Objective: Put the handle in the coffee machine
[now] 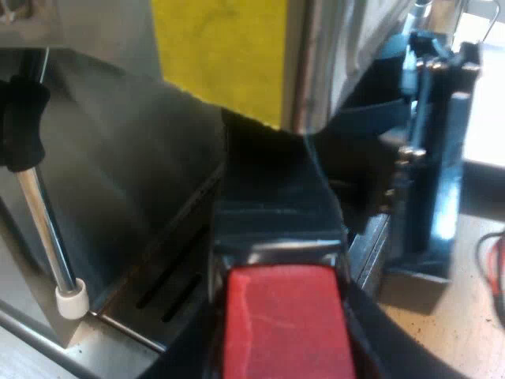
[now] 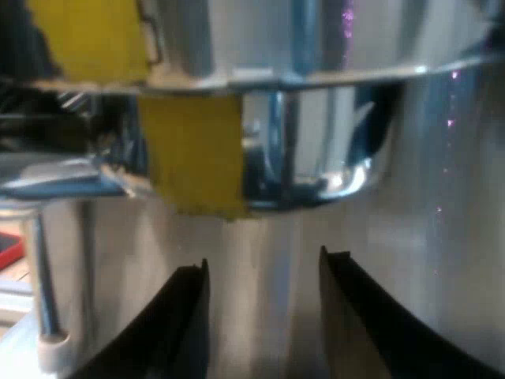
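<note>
With the holder (image 1: 276, 213) clamped in the left gripper (image 1: 284, 332), pointed toward twelve o'clock under the espresso machine (image 1: 118, 142), and the right gripper (image 2: 264, 316) held wide open, empty, a jam could be caused by a tilted entry.

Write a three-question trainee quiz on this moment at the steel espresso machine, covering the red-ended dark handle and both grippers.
1. True or false: the right gripper holds something between its two black fingers.
2. What colour is the rectangular patch on the shiny steel espresso machine? A green, B yellow, C blue.
3. Fill in: the left gripper is shut on the dark, red-ended ____.
Key: 1 false, its fingers are open with nothing between them; 2 B; 3 handle.
</note>
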`<state>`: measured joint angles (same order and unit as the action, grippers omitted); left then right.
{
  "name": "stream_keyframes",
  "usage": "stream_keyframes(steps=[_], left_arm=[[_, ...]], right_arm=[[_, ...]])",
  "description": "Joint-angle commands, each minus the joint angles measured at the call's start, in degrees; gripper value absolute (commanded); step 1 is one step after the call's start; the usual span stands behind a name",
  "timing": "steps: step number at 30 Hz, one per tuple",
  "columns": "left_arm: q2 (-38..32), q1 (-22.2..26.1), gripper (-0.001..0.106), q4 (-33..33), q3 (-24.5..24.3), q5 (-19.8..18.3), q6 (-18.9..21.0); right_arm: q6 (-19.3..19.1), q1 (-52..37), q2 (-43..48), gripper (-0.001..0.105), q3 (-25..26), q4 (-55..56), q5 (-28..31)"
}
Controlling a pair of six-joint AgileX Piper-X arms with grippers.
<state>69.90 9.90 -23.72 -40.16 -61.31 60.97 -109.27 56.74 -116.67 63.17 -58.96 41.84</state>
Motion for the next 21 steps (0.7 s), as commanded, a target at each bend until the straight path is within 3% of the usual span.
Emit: stream_keyframes(steps=[1, 10, 14, 21], left_arm=[[-1.87, -0.39, 0.0, 4.73, -1.68, -26.81, 0.02], [-1.87, -0.39, 0.0, 4.73, -1.68, -26.81, 0.02], [-1.87, -0.39, 0.0, 4.73, -1.68, -26.81, 0.02], [-1.87, -0.39, 0.0, 4.73, -1.68, -24.65, 0.02]], right_arm=[[-2.11, -0.15, -1.18, 0.036, 1.97, -2.77, 1.04], [-5.49, -0.15, -2.98, 0.036, 6.42, -7.33, 3.51], [-5.59, -0.15, -2.98, 0.036, 6.6, -9.87, 6.28], [-9.62, -0.15, -2.98, 0.036, 6.73, -15.85, 6.31]])
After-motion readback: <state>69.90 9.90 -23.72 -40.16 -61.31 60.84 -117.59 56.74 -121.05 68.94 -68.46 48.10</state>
